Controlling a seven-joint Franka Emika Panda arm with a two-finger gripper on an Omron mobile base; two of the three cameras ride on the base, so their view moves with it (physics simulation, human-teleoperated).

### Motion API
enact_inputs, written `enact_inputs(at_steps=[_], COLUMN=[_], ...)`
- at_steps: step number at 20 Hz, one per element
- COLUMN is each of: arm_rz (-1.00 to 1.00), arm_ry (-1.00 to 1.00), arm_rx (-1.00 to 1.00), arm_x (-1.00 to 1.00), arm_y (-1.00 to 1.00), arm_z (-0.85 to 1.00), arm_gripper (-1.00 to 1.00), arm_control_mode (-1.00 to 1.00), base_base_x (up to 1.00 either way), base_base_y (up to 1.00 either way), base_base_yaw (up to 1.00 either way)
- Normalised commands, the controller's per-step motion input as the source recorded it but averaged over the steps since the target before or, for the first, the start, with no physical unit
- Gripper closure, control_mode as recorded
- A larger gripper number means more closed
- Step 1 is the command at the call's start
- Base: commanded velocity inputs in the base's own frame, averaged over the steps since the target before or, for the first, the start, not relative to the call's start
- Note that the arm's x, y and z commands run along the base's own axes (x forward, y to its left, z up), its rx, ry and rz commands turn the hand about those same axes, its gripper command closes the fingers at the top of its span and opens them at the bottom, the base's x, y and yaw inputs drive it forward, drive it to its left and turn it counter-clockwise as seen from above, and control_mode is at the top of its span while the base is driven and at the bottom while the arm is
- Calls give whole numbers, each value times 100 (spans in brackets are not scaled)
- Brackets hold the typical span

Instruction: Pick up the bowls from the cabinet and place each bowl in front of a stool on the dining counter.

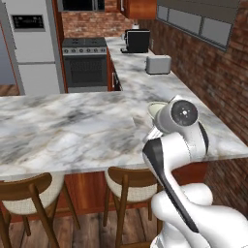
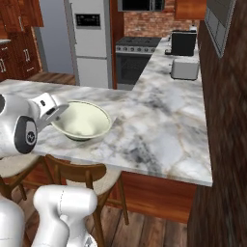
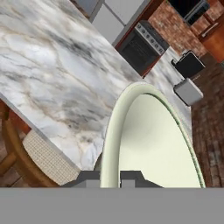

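A cream bowl (image 2: 83, 120) with an olive-tan rim sits low on the dining counter (image 2: 159, 130) near its front edge. I cannot tell whether its base rests on the slab. My gripper (image 3: 110, 178) is shut on the bowl's near rim (image 3: 114, 131), one dark fingertip (image 3: 89, 178) on each side of it. In the left base view the bowl (image 1: 154, 109) peeks out behind my white wrist. A stool (image 1: 128, 186) stands just below the bowl at the counter's edge, and a second stool (image 1: 26, 196) is further left. Reddish-brown cabinet doors (image 2: 19, 24) show far back on the left.
A marble worktop along the brick wall carries a silver toaster (image 1: 158, 64) and a black coffee machine (image 1: 137, 41). A steel stove (image 1: 85, 63) and a white fridge (image 1: 31, 43) stand behind the counter. The brick wall (image 2: 226, 120) closes the right side.
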Motion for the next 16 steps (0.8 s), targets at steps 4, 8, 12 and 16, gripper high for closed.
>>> enact_inputs(at_steps=[4,8,12,16], arm_rz=[12,9,10,6], arm_ry=[2,0,5,5], arm_rx=[0,0,0,0], arm_x=[67,53,34,31], arm_y=[0,3,5,7], arm_z=[-38,-34,-16,-7], arm_gripper=[100,100,100,100], arm_control_mode=[-100,-100,-100,-100], base_base_x=[0,0,0,0], base_base_y=[0,0,0,0], base_base_yaw=[0,0,0,0])
